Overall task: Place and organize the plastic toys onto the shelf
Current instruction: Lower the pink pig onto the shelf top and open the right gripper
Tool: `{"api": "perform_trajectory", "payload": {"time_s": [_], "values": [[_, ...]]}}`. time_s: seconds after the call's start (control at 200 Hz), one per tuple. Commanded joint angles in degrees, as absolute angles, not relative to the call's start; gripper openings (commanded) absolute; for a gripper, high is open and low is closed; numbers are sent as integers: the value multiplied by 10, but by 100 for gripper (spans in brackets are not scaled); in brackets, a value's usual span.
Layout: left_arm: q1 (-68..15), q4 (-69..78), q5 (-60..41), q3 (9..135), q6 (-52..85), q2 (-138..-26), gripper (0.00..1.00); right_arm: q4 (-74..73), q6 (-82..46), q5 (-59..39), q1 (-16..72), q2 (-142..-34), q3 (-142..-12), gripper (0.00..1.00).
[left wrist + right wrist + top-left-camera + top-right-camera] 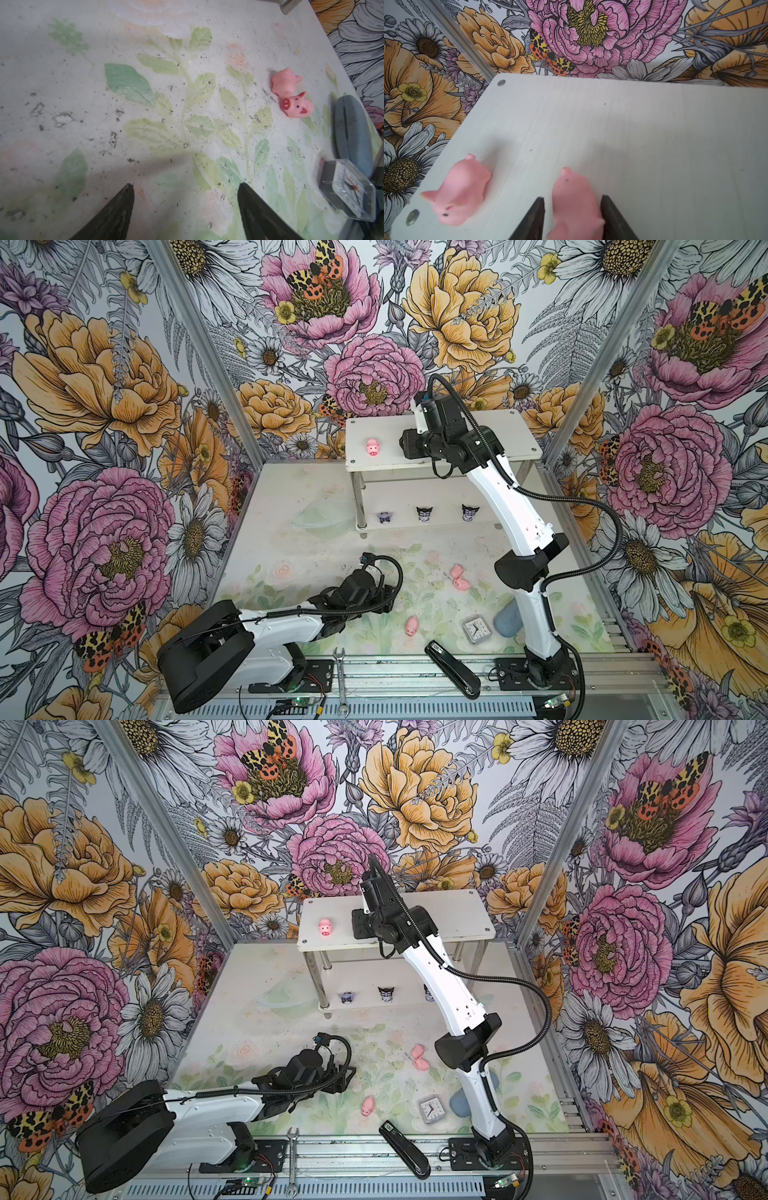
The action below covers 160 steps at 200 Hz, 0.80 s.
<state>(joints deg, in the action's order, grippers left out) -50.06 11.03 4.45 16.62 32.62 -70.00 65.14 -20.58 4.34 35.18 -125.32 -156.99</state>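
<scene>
the right gripper is over the top board of the shelf, near its left end in a top view. its fingers stand part way open around a pink pig that stands on the board. one finger shows a clear gap from the pig and the other sits right at its side, so the pig is not clamped. a second pig stands just beside it, close to a corner screw. in both top views only the second pig shows on that board, the wrist hiding the other.

on the lower board three dark-eared toys stand in a row, well spaced: left figurine, middle figurine, right figurine.

the left gripper hangs low over the table, fingers wide apart with nothing between them. on the table two more pigs lie touching, the back-turned pig and the face-up pig. a lone pig lies apart from them, near the clock and the stapler.
</scene>
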Motion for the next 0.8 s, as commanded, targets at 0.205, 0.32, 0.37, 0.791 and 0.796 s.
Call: {"api": "perform_trajectory", "payload": {"time_s": [0.205,0.32,0.37,0.791,0.796], "values": [[-496,135,30,177,316,-706,81,651,-219,62,362,-1260,-1573,23],[-497,135,28,176,316,-703,81,652,-219,101,370,-1247,-1556,23],[-497,136,29,175,316,-701,80,653,-220,120,376,-1240,-1548,23],[-497,142,22,167,320,-690,81,652,-234,194,397,-1200,-1506,23],[-497,142,22,166,320,-690,81,652,-234,194,397,-1200,-1506,23]]}}
